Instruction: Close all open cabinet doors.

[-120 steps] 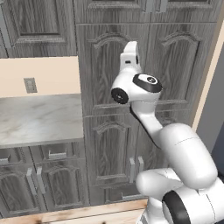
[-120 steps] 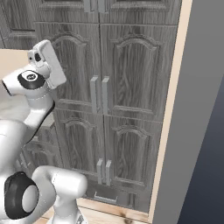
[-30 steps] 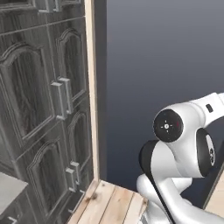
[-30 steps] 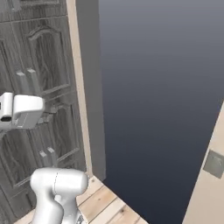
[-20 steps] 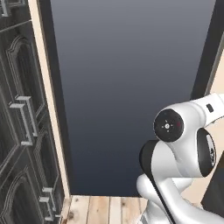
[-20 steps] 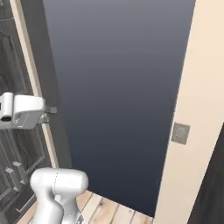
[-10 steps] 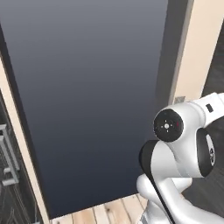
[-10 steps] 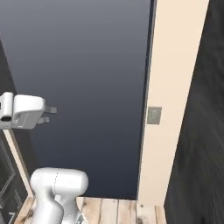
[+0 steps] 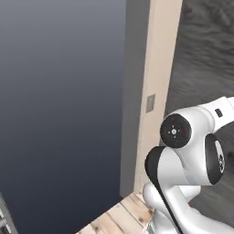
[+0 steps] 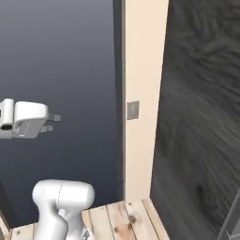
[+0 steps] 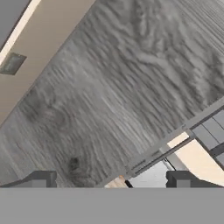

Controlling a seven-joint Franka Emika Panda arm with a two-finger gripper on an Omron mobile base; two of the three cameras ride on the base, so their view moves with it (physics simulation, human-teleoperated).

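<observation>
The cabinet doors are almost out of view. A sliver of grey bar handle (image 9: pixel 3 217) at the bottom left edge of the left base view is all that shows of them. My gripper (image 10: pixel 54 123) sticks out level at the left of the right base view, pointing right toward a beige wall post (image 10: pixel 140 70). In the hand view my gripper (image 11: pixel 112 180) is open, its two dark fingertips (image 11: pixel 41 179) far apart with nothing between them. They face a broad dark wood-grain panel (image 11: pixel 113 87).
The beige post (image 9: pixel 157 68) carries a small grey switch plate (image 10: pixel 133 110). Left of it lies a flat dark blue-grey expanse (image 9: pixel 59 100). The plain wood-grain panel (image 10: pixel 201 117) rises right of the post. Light plank flooring (image 10: pixel 117 220) lies below.
The whole picture has shifted as the base turned right: the cabinets slid off to the left, and the beige post and wood-grain panel came in from the right. The arm's pose looks the same.
</observation>
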